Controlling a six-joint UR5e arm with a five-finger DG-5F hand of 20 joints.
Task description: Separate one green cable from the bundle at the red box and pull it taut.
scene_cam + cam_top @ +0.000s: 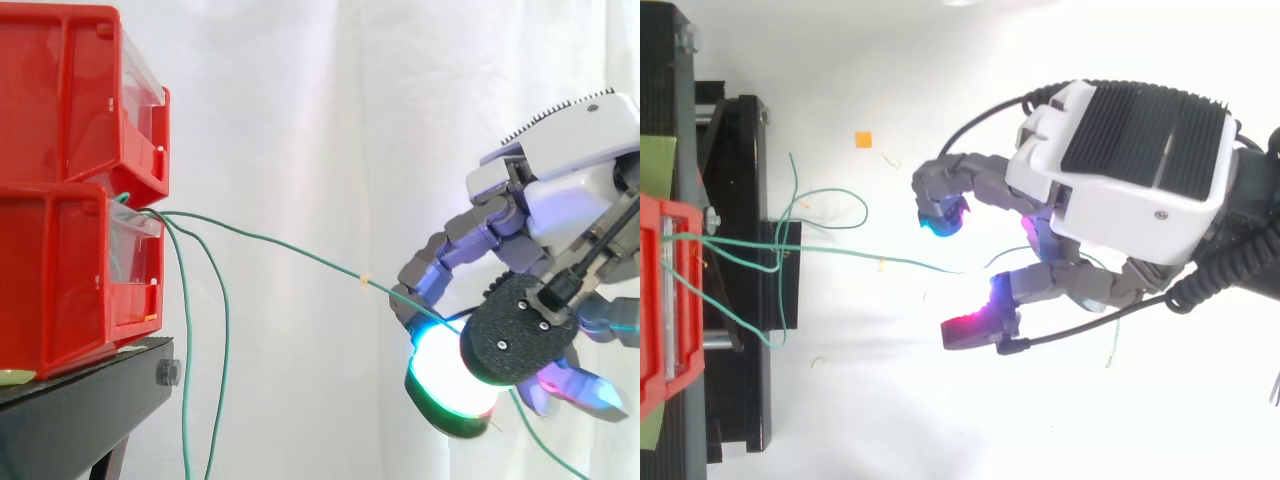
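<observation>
Pinching the green cable (300, 252) between curled fingers and thumb, the hand (515, 340) sits well away from the red box (60, 280), out from its open front. Open room lies all round it, before the white curtain (330, 100). The cable runs in a slight upward bow from the box front, sloping down to the glowing pads (450, 385). Its tail drops on the hand's far side from the box. Loose green cables (222, 330) hang slack just off the box front, past the black stand (80, 400) edge. An upper red bin (60, 90) is stacked on the box.
</observation>
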